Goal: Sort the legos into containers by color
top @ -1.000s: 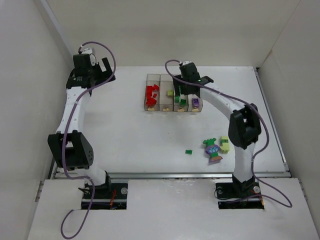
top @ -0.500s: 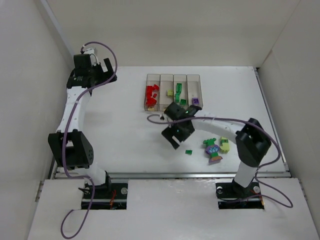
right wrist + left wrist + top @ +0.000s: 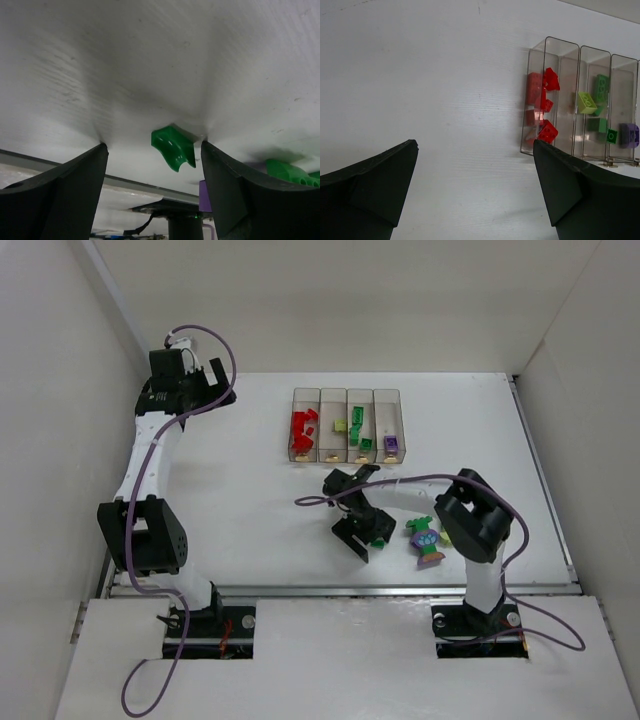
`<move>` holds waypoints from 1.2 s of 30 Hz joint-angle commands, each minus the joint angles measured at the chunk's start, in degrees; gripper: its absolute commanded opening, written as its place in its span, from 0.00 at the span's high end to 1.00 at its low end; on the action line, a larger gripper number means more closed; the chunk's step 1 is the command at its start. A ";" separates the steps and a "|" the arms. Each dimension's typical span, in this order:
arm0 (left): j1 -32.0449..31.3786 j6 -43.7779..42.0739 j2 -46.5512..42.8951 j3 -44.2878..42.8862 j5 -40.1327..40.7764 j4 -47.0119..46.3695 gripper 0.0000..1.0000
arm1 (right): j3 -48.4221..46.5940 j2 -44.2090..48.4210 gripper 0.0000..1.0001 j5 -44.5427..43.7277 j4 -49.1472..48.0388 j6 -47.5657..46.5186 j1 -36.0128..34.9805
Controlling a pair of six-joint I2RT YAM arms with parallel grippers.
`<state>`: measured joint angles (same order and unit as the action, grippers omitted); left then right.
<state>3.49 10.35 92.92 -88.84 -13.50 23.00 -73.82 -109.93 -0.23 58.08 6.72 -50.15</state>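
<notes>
The table [image 3: 250,500] carries four containers [image 3: 346,426] side by side, each with its long axis running away from my bases. My left gripper [image 3: 475,190] hangs at the far left, fingers spread. My right gripper [image 3: 155,165] is low, fingers wide apart either side of one green lego [image 3: 173,146] lying on the table. I cannot tell which way the lego's long axis runs.

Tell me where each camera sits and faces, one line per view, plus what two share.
Top external: above and behind the robot, looking down on the table; left arm and right arm show.
Left wrist: on the left tool, facing the bins; both its fingers show.
Right wrist: on the right tool, facing a green brick between its fingers.
Shared: bins, in top and left wrist.
</notes>
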 commanded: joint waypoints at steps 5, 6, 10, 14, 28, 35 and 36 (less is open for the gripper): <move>0.82 -0.51 -0.64 0.24 -0.21 -0.86 0.00 | -3.61 -1.34 0.43 -4.43 1.77 -0.30 0.05; 0.82 -0.51 -1.16 0.24 -0.21 -0.86 0.00 | -3.61 -1.34 0.56 -4.43 1.16 -0.83 0.05; 0.82 -0.51 -1.17 0.24 0.92 -0.86 0.00 | -3.61 -1.34 0.99 -4.43 0.63 -1.36 0.05; 0.82 -0.51 -1.17 0.24 0.93 -0.86 0.00 | -5.18 -0.29 1.00 -4.43 0.63 -1.89 0.05; 0.82 -1.03 -0.64 -0.28 3.38 -0.86 0.00 | -34.26 -4.40 1.00 -7.68 -20.64 7.33 18.66; 1.35 -1.56 -2.05 -0.28 5.05 -0.33 0.00 | -45.53 -16.09 1.00 -3.46 -25.38 8.67 24.48; 1.35 -1.56 -2.05 -0.28 5.06 -0.33 0.00 | -45.53 -16.80 1.00 -4.07 -25.39 8.66 24.49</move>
<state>4.10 9.47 92.92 -88.84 -9.76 23.03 -117.40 -123.94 -6.11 35.59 14.63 -24.10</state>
